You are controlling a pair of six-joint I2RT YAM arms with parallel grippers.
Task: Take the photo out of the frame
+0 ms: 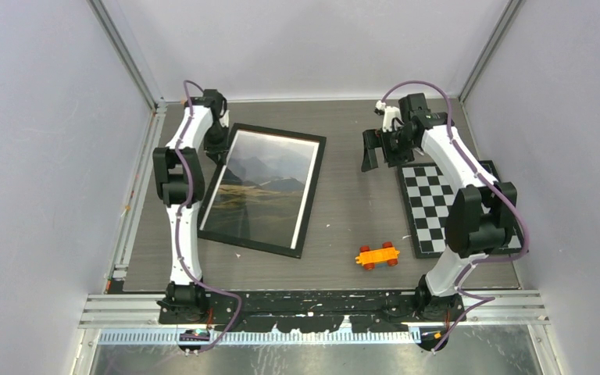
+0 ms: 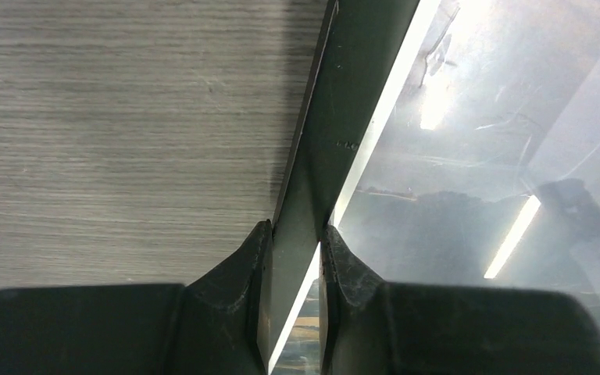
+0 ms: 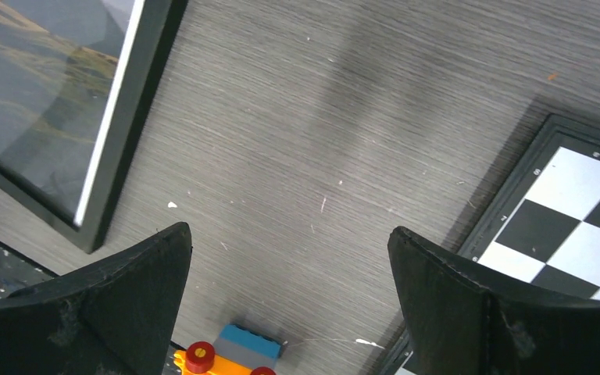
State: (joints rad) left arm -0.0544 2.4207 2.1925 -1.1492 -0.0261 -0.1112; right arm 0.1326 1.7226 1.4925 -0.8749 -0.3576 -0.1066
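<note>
One frame (image 1: 278, 130) lies face up on the table (image 1: 351, 195), left of centre, with the single photo (image 1: 262, 187) inside it behind the glazing; one checkerboard mat (image 1: 433, 207) sits well apart on the right. Of the two claws, the left gripper (image 2: 293, 250) is pinched narrow on the frame's left rail, probably to lift or flip it. The right gripper (image 3: 289, 238) hangs wide and empty near one orange toy car (image 1: 376, 255).

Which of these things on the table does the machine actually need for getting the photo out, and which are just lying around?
Part of the job:
- the frame, its edge pinched by the left tool
- the photo, inside the frame
- the right tool, open and holding nothing

Just lying about:
- the checkerboard mat
- the orange toy car
</note>
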